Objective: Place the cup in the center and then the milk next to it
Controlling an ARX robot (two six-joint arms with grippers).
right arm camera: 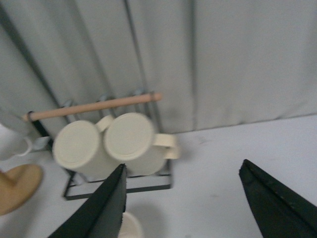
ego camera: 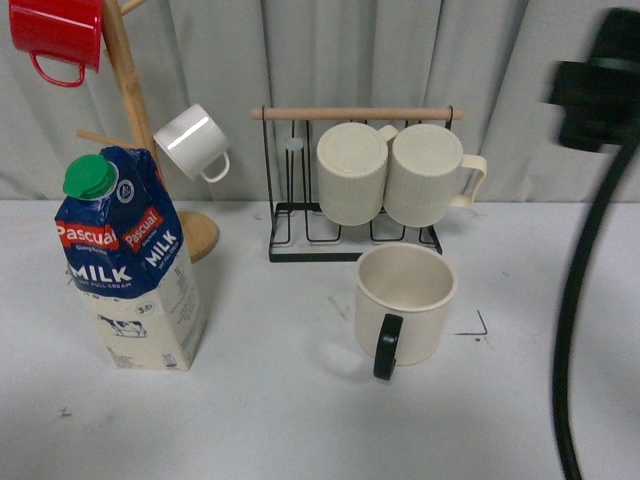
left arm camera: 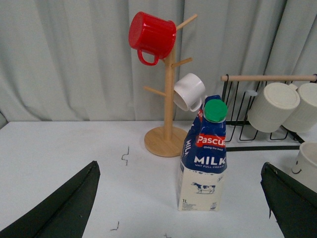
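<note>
Far right, right arm [ego camera: 598, 90] hangs high, right fingers [right arm camera: 101, 210] spread

The cup [ego camera: 404, 292] is cream-white with a black handle [ego camera: 387, 347]. A small black mark on it, cut off at the left wrist view's edge, may be a face. The milk [ego camera: 130, 268] has a blue top, red band, white lettering, a cream base with a cow drawing and a green cap [ego camera: 90, 177]. A red mug [ego camera: 55, 35] hangs at eleven o'clock, ribbed cream mugs [ego camera: 352, 172] at twelve. The desk [ego camera: 300, 420] is white.

Staged lab setup: plain white table [ego camera: 300, 420], black corner marks [ego camera: 478, 325], grey curtain backdrop [ego camera: 250, 60].
</note>
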